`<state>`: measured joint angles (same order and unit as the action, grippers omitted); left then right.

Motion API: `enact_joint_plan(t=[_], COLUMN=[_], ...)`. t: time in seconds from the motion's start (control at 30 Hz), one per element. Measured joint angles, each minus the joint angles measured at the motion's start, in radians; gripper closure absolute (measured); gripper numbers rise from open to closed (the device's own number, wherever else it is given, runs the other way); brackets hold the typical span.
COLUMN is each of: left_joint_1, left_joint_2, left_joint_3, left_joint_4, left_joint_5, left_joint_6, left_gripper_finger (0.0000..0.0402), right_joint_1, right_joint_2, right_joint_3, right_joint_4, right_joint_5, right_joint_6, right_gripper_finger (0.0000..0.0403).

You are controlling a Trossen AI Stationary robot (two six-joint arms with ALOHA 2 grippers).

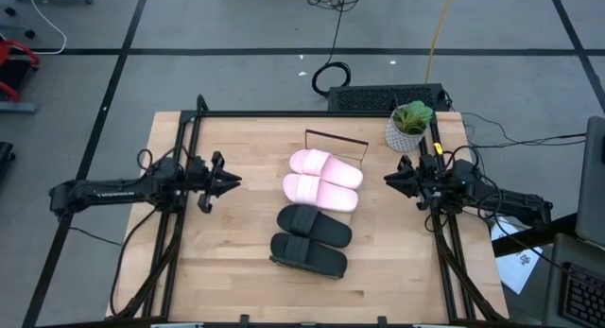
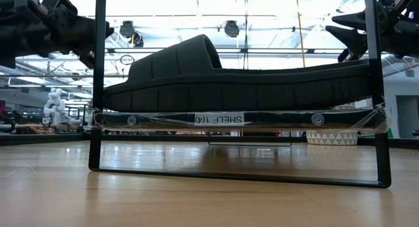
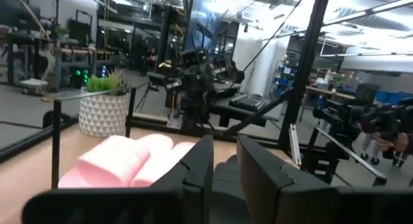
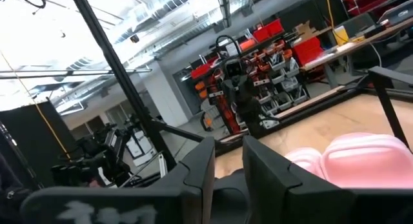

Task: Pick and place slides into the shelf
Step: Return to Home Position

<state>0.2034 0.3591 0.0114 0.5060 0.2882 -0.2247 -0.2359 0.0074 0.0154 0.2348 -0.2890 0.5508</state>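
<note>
Four slides lie side by side across the shelf, soles down, in the middle of the table: two pale pink (image 1: 325,167) (image 1: 320,192) on the far part, two black (image 1: 314,225) (image 1: 308,255) on the near part. The shelf's dark wire frame (image 1: 336,139) shows at its far end. In the low view, a black slide (image 2: 229,76) rests on the shelf board (image 2: 219,119). My left gripper (image 1: 234,181) hovers open left of the slides. My right gripper (image 1: 389,179) hovers open to their right. Both point toward the slides (image 3: 129,162) (image 4: 361,159) and touch nothing.
A potted plant in a white pot (image 1: 409,125) stands at the table's far right corner, close to my right arm. A black device (image 1: 378,98) and cables lie beyond the far edge. Bare tabletop (image 1: 236,262) lies left and right of the shelf.
</note>
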Motion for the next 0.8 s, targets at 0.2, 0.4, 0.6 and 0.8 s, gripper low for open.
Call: enact_joint_plan(t=[0.2, 0.4, 0.6, 0.8], left_joint_1=[0.017, 0.011, -0.009, -0.011], left_joint_2=[-0.008, -0.008, -0.007, -0.006], left_joint_3=[-0.001, -0.001, -0.001, -0.001], left_joint_4=[0.003, 0.05, -0.007, -0.078], left_joint_5=[0.032, 0.052, 0.104, 0.105], left_joint_6=[-0.009, 0.017, -0.018, -0.049], left_gripper_finger=[0.0332, 0.0332, 0.0332, 0.0332], right_joint_1=[0.0, 0.0, 0.0, 0.0], right_joint_2=[0.0, 0.0, 0.001, 0.002], right_joint_3=[0.0, 0.0, 0.0, 0.0], right_joint_4=[0.039, 0.068, -0.038, -0.077], right_joint_5=[-0.005, -0.029, -0.027, -0.026], right_joint_6=[-0.038, -0.076, -0.037, -0.043], right_gripper_finger=[0.033, 0.033, 0.033, 0.033])
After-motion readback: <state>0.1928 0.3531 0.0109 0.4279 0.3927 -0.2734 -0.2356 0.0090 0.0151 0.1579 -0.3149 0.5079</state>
